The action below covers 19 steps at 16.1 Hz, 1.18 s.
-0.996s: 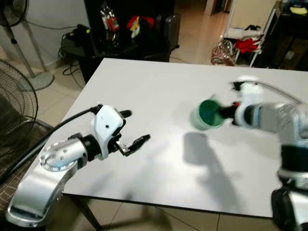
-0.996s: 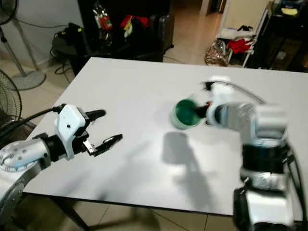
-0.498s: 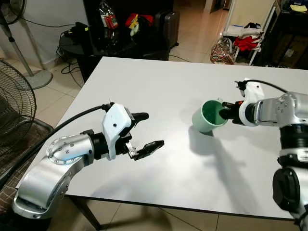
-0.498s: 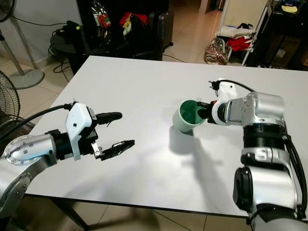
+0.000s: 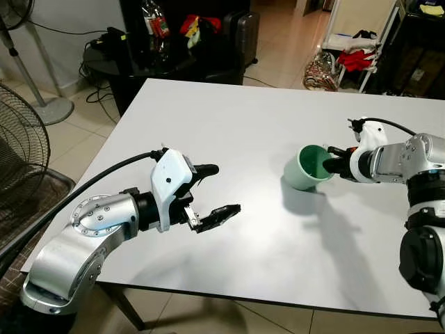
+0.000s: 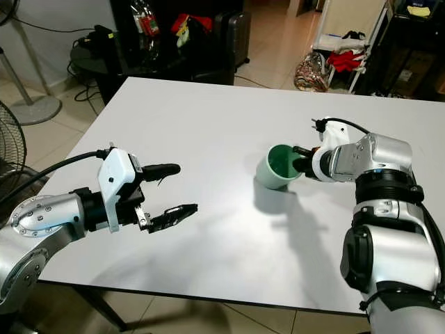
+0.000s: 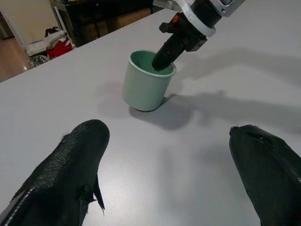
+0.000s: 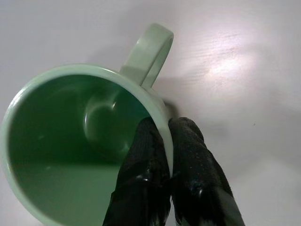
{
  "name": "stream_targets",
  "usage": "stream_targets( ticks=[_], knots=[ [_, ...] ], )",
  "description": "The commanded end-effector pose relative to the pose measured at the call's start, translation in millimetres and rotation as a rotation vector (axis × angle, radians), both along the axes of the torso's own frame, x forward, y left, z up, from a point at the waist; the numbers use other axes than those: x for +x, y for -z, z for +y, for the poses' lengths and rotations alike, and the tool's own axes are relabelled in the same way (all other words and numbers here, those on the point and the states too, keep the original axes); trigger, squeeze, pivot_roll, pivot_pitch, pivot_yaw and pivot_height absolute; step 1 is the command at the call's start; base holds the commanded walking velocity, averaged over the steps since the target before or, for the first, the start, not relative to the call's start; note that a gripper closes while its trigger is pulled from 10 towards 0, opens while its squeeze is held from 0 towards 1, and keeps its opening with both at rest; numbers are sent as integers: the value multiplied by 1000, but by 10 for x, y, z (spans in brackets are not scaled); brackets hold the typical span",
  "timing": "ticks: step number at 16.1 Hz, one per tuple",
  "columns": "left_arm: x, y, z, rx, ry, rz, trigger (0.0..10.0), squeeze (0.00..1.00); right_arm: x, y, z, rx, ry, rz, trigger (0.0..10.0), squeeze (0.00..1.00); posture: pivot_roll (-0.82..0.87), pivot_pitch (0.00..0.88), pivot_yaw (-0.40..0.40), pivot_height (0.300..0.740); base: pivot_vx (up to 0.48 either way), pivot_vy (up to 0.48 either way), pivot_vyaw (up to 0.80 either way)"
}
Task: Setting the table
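Note:
A pale green mug sits low on the white table, right of its middle, tilted slightly with its mouth facing up and right. My right gripper is shut on the mug's rim, one finger inside and one outside, close to the handle. In the left wrist view the mug seems to touch the tabletop over its own shadow. My left gripper hovers open over the table's front left part, well apart from the mug, with nothing between its fingers.
The table's near edge runs just under my left arm. Beyond the far edge stands a black stand with bottles and a dark suitcase. A floor fan is at the left, and a rack with red cloth at the back right.
The right gripper has carried the mug a little to the right and down to the tabletop. The left gripper has reached further out over the table and stays open.

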<state>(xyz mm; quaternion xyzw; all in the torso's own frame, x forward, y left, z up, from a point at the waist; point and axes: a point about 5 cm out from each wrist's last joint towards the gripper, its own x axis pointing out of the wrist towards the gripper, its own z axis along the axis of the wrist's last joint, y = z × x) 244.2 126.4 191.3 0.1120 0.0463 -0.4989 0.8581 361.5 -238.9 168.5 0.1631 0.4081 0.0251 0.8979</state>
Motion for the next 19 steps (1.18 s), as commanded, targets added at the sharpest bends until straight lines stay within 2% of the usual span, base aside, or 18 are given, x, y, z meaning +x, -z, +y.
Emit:
stream_targets(
  ticks=[1,5,6,7,8,9,10,13,19],
  knots=[
    [14,-19,-12,-8,1,0,10000,0,8,-32,-69,-7,28,-6,10000,0,-136,35,-2,740,0,0,0],
    [35,-32,-12,-29,-8,4,10000,0,17,-21,-90,13,43,6,10000,0,-138,30,-7,740,0,0,0],
    [37,-30,-10,-31,-10,5,10000,0,19,-23,-94,19,47,8,10000,137,-139,29,-8,740,0,0,0],
    [36,-27,-10,-30,-9,6,10000,0,22,-28,-101,19,51,8,10000,510,-140,28,-7,740,0,0,0],
    [35,-25,-11,-29,-8,7,10000,0,25,-29,-110,19,55,9,10000,804,-139,24,-8,740,0,0,0],
    [33,-24,-12,-30,-7,7,10000,0,25,-27,-115,21,58,9,10000,851,-140,23,-8,740,0,0,0],
    [31,-22,-14,-30,-6,7,10000,0,26,-23,-124,23,63,11,10000,969,-140,19,-7,740,0,0,0],
    [47,-35,-5,-30,-10,0,10000,0,42,-114,-165,31,78,-10,10000,984,-142,11,-5,740,0,0,0],
    [78,-50,30,-30,-21,-14,10000,0,63,-458,-189,46,33,-69,10000,973,-151,0,-1,740,0,0,0]
  ],
)
